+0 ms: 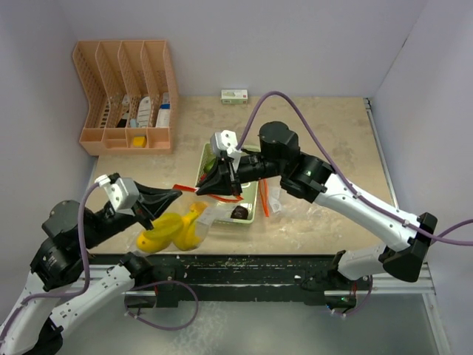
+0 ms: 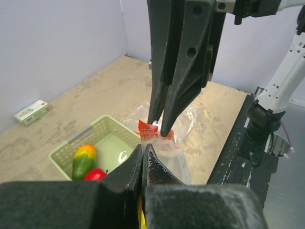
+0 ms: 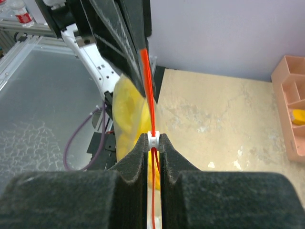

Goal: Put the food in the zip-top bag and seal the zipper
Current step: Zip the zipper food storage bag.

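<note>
Right wrist view: the right gripper pinches the zipper tight, while the left gripper clamps the zip-top bag.

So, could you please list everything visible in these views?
zip-top bag: one, clear, front left, beside tray
zipper: one, orange-red, bag's mouth, white slider on it
yellow fruit: several, yellow, inside bag
tray: one, pale green, centre
green-red mango: one, in tray
red apple: one, in tray
dark purple fruit: one, tray's near end
organiser: one, peach, back left
small box: one, white-green, by back wall
left gripper: one, black, shut on zipper
right gripper: one, black, shut on zipper at slider
</note>
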Controlling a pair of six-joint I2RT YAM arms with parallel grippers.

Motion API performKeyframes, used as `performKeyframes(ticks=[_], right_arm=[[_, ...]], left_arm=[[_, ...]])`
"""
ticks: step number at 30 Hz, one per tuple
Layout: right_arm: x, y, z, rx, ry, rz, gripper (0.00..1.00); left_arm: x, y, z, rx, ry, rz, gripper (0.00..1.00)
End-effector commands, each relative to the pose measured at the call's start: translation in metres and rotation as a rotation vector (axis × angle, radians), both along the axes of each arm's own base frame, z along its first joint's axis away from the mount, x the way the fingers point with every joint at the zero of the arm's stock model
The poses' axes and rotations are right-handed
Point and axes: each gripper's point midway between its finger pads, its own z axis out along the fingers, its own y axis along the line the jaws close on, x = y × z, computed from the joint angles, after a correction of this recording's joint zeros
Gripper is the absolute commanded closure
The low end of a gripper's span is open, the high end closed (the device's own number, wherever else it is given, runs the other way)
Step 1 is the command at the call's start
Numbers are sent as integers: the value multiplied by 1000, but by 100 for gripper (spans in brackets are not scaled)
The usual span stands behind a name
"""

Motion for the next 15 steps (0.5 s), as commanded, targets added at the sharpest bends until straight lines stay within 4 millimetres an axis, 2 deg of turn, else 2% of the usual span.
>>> performKeyframes(ticks=[1, 9, 15], right_arm=[[8, -12, -19, -47, 8, -43, 97], [10, -24, -35, -65, -4, -38, 97], [22, -30, -53, -108, -5, -88, 97]], left_arm=[[-1, 32, 54, -109, -128, 132, 100], [-4, 70, 71, -180, -171, 279, 100], [-8, 95, 77, -203, -185, 369, 100]])
